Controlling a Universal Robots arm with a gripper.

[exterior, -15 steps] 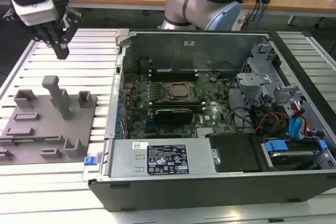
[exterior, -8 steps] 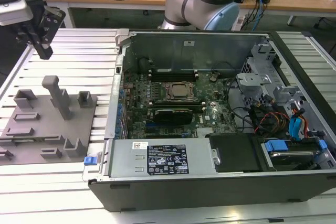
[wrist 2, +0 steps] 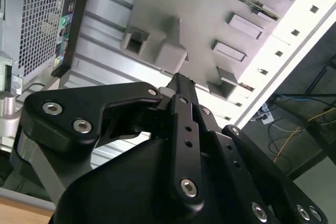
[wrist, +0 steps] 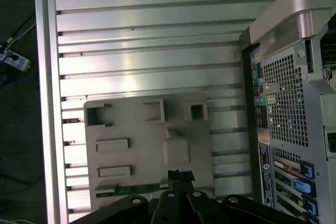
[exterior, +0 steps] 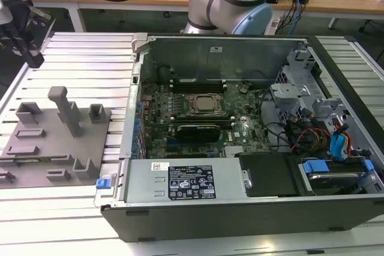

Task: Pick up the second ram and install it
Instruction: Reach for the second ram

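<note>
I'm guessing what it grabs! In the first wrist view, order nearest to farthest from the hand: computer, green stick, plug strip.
1. Green stick, in the gray tray.
2. Computer, beside the tray.
3. Plug strip, on the floor.

exterior: high, facing open computer case [exterior: 240, 220] | both wrist views: overlook grey fixture plate [wrist: 142, 156]

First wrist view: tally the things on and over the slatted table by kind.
Grey holder plate: 1
Green memory stick: 1
Computer case: 1
Gripper: 1
Total: 4
</note>
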